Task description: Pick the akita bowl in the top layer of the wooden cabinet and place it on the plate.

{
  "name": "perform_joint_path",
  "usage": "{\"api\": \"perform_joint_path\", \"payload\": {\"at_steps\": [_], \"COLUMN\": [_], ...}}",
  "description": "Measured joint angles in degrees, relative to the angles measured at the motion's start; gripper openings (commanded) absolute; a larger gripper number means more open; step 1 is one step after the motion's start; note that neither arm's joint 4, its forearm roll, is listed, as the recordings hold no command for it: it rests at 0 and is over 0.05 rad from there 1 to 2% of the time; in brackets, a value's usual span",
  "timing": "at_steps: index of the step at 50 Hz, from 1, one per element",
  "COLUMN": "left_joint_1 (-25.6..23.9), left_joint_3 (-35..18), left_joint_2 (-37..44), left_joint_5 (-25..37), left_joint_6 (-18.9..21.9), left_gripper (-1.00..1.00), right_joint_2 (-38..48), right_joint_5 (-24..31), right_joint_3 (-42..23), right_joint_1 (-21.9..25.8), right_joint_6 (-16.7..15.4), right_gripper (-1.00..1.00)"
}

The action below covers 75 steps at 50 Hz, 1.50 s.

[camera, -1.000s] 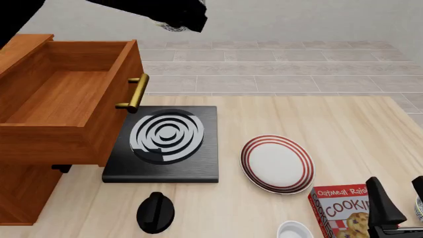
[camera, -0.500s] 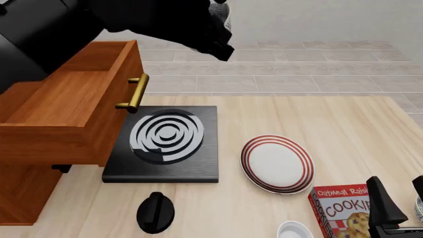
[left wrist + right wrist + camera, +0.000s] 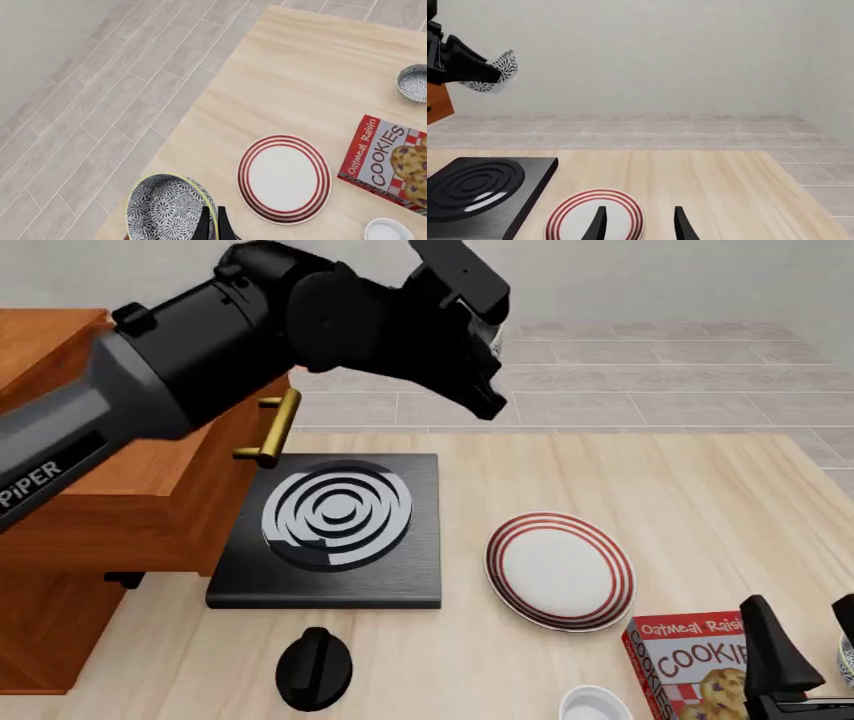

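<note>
Akita bowl (image 3: 170, 210), small, round and white with a dense dark pattern, sits pinched by its rim between the closed fingers of the left gripper (image 3: 211, 224) in the left wrist view, held up in the air over the edge of the pale wooden table (image 3: 313, 85). Beyond it on the table lie the round white plate with red rings (image 3: 284, 178), a red cookie box (image 3: 393, 162), a patterned bowl (image 3: 413, 83) and a plain white bowl (image 3: 385, 232).

From the front, the left arm reaches out above the black stove slab with white rings (image 3: 334, 530), beside the reddish-brown wooden cabinet (image 3: 80, 530) with its brass bar handle (image 3: 272, 427). A black knob (image 3: 315, 668) lies near the table's front.

In the right wrist view, the right gripper (image 3: 639, 222) hangs with its fingers parted and nothing between them, off to the right of the plate, and the bowl shows high up, well apart from the plate.
</note>
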Motion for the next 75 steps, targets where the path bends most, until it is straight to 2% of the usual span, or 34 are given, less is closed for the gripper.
{"api": "perform_joint_path", "payload": {"at_steps": [75], "left_joint_1": [-6.8], "left_joint_3": [9.5], "left_joint_2": [11.6], "left_joint_5": [-17.7], "left_joint_6": [-0.7], "left_gripper": [-1.0], "right_joint_2": [0.0], "right_joint_5": [-0.4], "right_joint_3": [-0.7], "right_joint_1": [-0.3], "right_joint_6": [1.4], "right_gripper": [1.0]}}
